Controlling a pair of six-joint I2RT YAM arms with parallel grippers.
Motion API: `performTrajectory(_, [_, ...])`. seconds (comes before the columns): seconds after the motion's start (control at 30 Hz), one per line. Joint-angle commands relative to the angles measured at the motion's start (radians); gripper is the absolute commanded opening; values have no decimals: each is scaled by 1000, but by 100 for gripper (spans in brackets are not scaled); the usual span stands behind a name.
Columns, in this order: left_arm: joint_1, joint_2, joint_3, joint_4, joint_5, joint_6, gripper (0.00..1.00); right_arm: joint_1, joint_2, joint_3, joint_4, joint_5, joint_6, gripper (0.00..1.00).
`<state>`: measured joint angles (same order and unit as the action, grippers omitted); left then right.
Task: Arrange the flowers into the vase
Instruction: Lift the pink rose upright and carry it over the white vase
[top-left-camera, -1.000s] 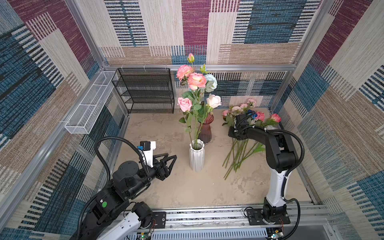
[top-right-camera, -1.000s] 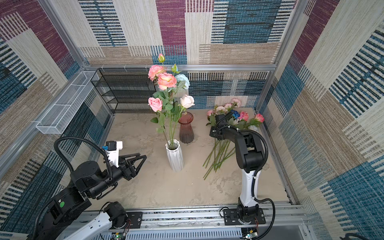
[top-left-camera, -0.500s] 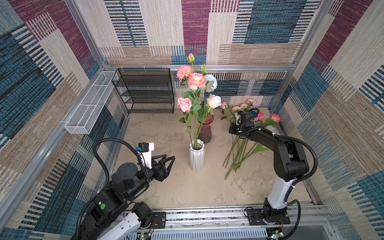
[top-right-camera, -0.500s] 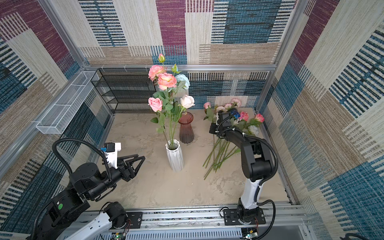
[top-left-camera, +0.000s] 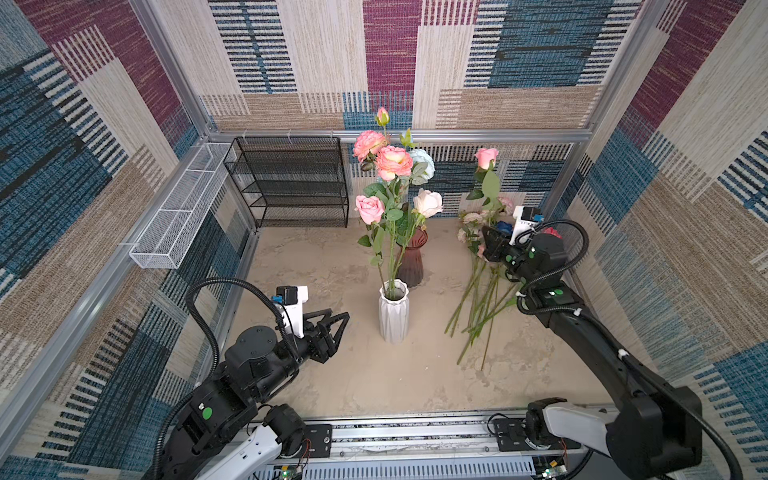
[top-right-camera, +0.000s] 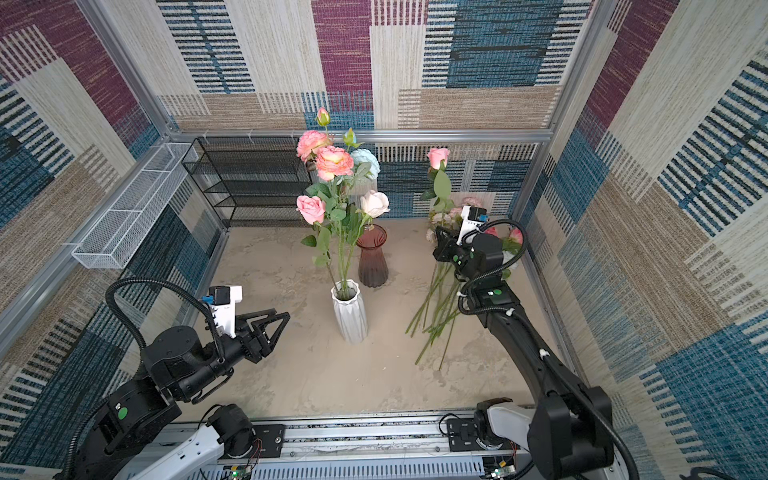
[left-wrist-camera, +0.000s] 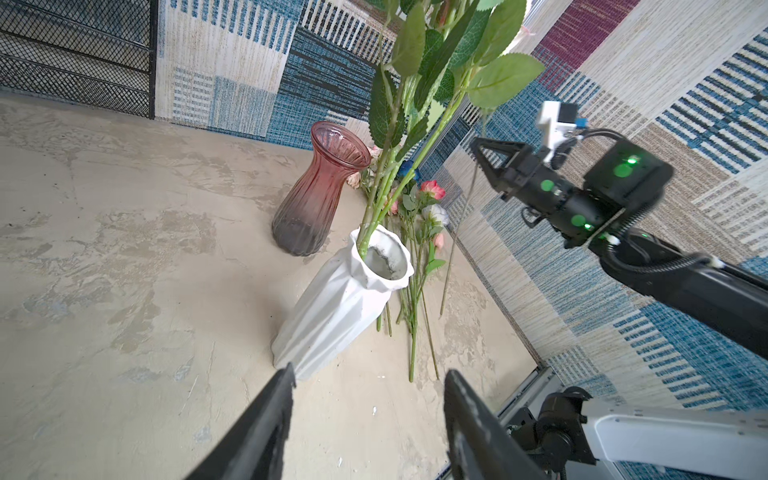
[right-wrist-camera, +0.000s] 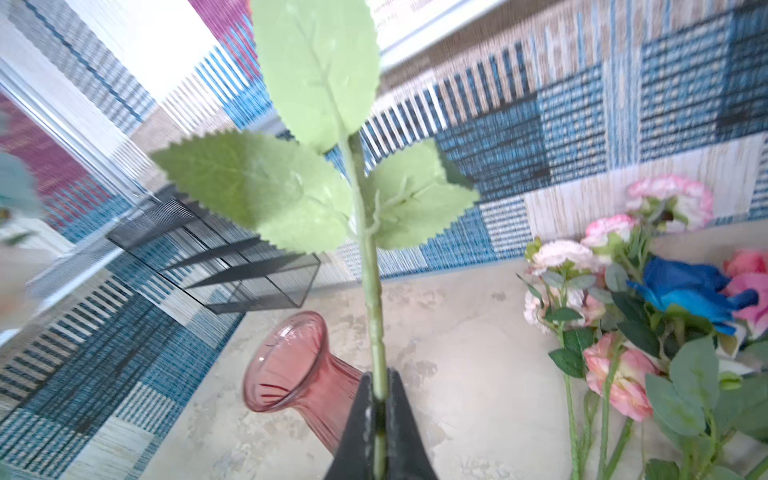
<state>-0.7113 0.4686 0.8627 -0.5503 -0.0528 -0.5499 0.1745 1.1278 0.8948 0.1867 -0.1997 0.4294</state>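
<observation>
A white ribbed vase (top-left-camera: 393, 316) stands mid-floor holding several flowers (top-left-camera: 392, 162) with pink, peach, cream and pale blue heads. My right gripper (top-left-camera: 487, 245) is shut on the green stem (right-wrist-camera: 372, 291) of a pink rose (top-left-camera: 486, 158), held upright above the pile of loose flowers (top-left-camera: 478, 307) lying at the right. In the right wrist view the stem runs between the closed fingertips (right-wrist-camera: 365, 399). My left gripper (top-left-camera: 338, 322) hovers open and empty left of the white vase (left-wrist-camera: 340, 299), well above the floor.
A red glass vase (top-left-camera: 411, 259) stands just behind the white one. A black mesh shelf (top-left-camera: 291, 183) is at the back left, with a white wire basket (top-left-camera: 178, 216) on the left wall. Patterned walls enclose the floor, and the arm rail (top-left-camera: 415, 432) runs along the front.
My right gripper closed on a pink rose's stem and raised it out of the pile until it stands upright. The left arm has barely shifted.
</observation>
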Motion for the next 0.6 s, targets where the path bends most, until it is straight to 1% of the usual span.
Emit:
performTrajectory(0.0, [0, 3, -2, 25, -26, -38, 59, 1, -121, -28, 63, -44, 38, 0])
performTrajectory(0.13, [0, 10, 1, 31, -27, -44, 59, 14, -249, -29, 77, -155, 73, 0])
performTrajectory(0.2, [1, 15, 3, 31, -27, -44, 59, 35, -283, -14, 94, -202, 87, 0])
performTrajectory(0.23, [0, 18, 4, 32, -26, -45, 59, 64, -291, -2, 104, -220, 85, 0])
performTrajectory(0.3, [0, 24, 6, 34, -27, -47, 59, 169, -277, 43, 97, -194, 32, 0])
performTrajectory(0.37, [0, 32, 7, 39, -26, -50, 59, 327, -234, 109, 82, -122, -57, 0])
performTrajectory(0.4, [1, 36, 8, 40, -24, -51, 59, 380, -213, 129, 93, -101, -78, 0])
performTrajectory(0.47, [0, 40, 10, 39, -18, -56, 59, 456, -172, 159, 151, -75, -111, 0])
performTrajectory(0.57, [1, 42, 10, 34, -16, -61, 59, 519, -108, 208, 238, -57, -154, 0])
